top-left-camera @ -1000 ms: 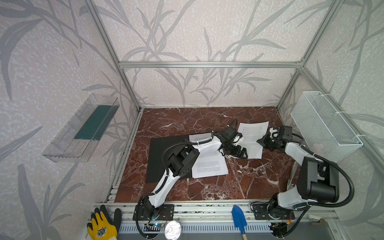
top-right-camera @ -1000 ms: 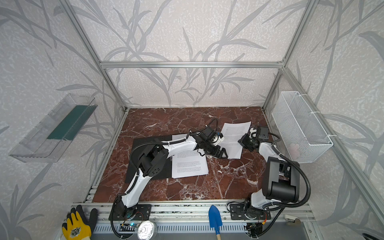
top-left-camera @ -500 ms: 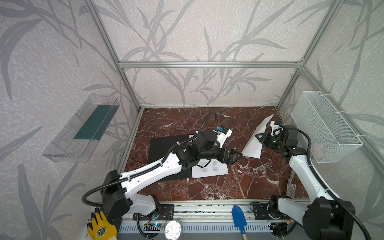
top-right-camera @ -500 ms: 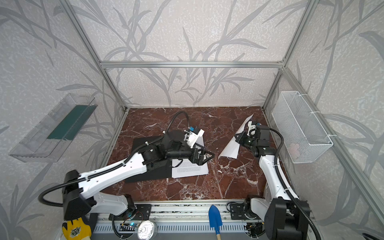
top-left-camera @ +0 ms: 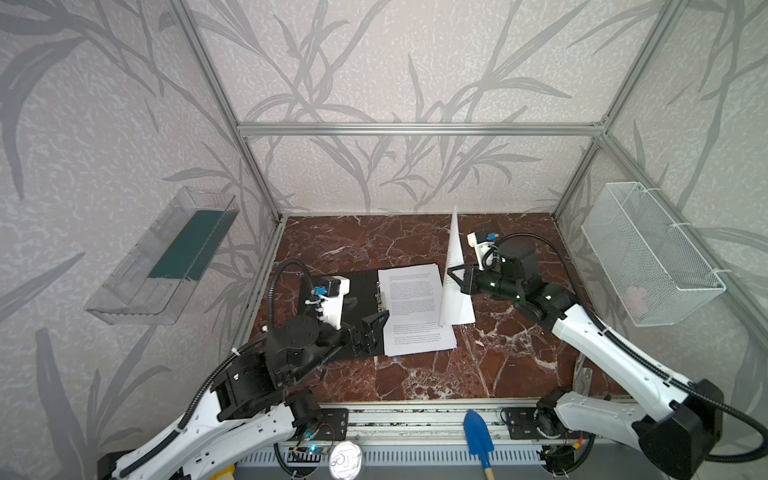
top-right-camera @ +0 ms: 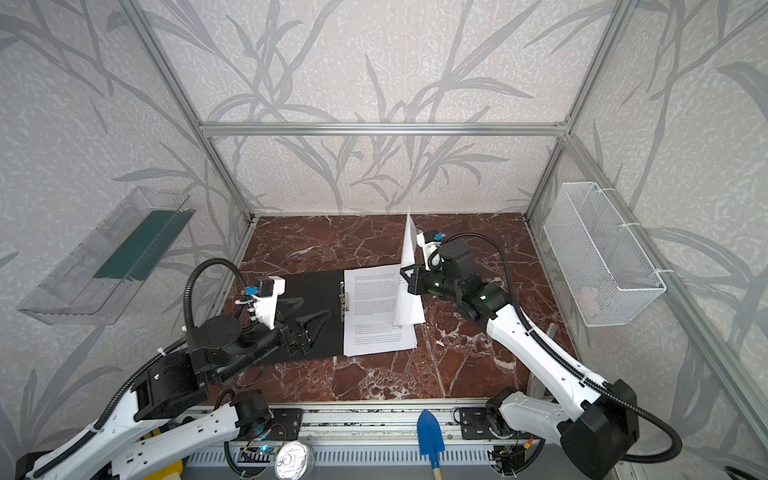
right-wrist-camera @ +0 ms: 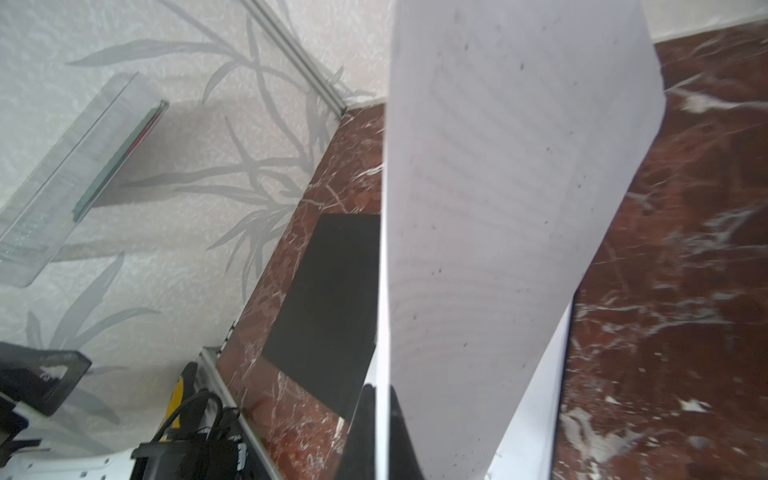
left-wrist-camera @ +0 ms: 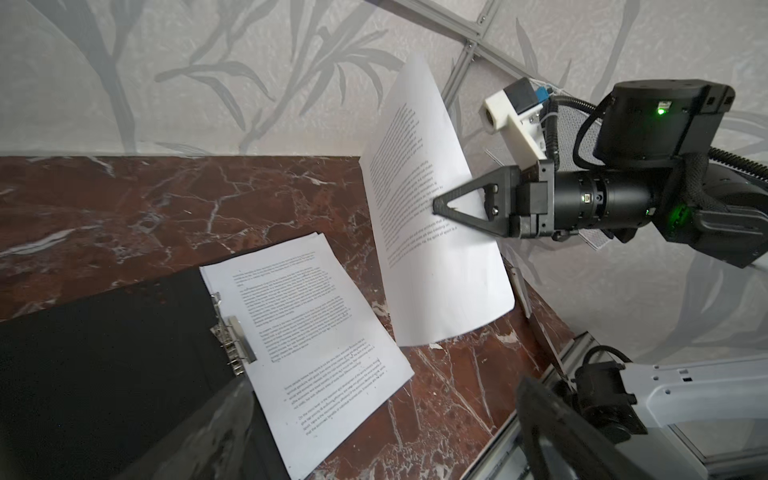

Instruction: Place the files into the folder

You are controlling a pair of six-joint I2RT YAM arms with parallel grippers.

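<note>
Top views, near edge: left gripper (top-left-camera: 368, 311) high over the left cover of the folder (left-wrist-camera: 104, 353), fingers spread wide, holding nothing.
Folder: black, open and flat, left of centre on the bench (top-left-camera: 415, 374); metal clip (left-wrist-camera: 232, 340) along its spine.
Beside clip: stack of files (top-left-camera: 415, 307), white with dense black print, flat just right of it.
Lifted sheet (left-wrist-camera: 436, 282): on edge, curled, pinched in the closed right gripper (left-wrist-camera: 438, 206) above the stack's right edge.
Left wall tray (top-left-camera: 124, 299): clear; green panel (top-left-camera: 187, 245) inside.
Right wall basket (top-left-camera: 648, 249): white wire; something pale inside, unclear.
</note>
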